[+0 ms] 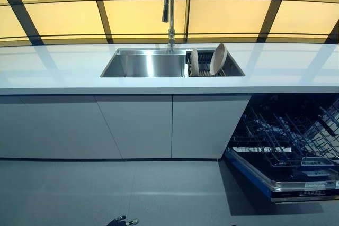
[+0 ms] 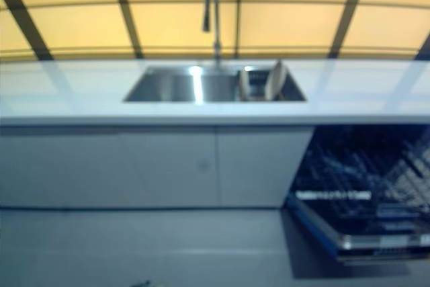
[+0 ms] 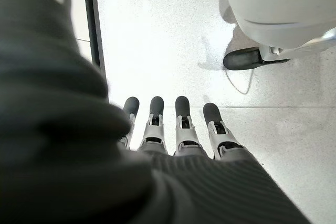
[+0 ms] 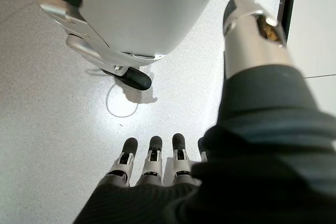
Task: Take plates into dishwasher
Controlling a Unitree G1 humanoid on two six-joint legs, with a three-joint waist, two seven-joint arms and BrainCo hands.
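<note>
- Landmark: a stainless sink (image 1: pixel 148 63) is set into the white desk (image 1: pixel 63 70), with a tall faucet (image 1: pixel 169 3) standing at its far rim.
- Task items: two pale plates stand on edge in a dark rack (image 1: pixel 204 70) that fills the end of the sink nearest the dishwasher.
- The smaller plate (image 1: pixel 194 62) stands nearly upright, close to the middle of the sink.
- The larger plate (image 1: pixel 217 59) leans away from the smaller one, towards the dishwasher end of the sink. The two are near each other; contact cannot be confirmed.
- The dishwasher (image 1: pixel 286 146) is below the desk, beside the plate end of the sink. Its door is down and its wire basket (image 1: pixel 296 130) is pulled out. No plate is visible in the basket.
- White cabinet fronts (image 1: pixel 137 125) close the space directly under the sink.
- Left hand (image 3: pixel 178 129): hangs over the grey floor (image 1: pixel 106 194), well below and apart from the sink. Fingers (image 3: pixel 182 109) are straight, side by side, holding nothing.
- Right hand (image 4: pixel 152 166): also over the floor, well apart from the sink. Fingers (image 4: pixel 154 153) are straight, thumb (image 4: pixel 252 30) held apart, nothing in its grasp.
</note>
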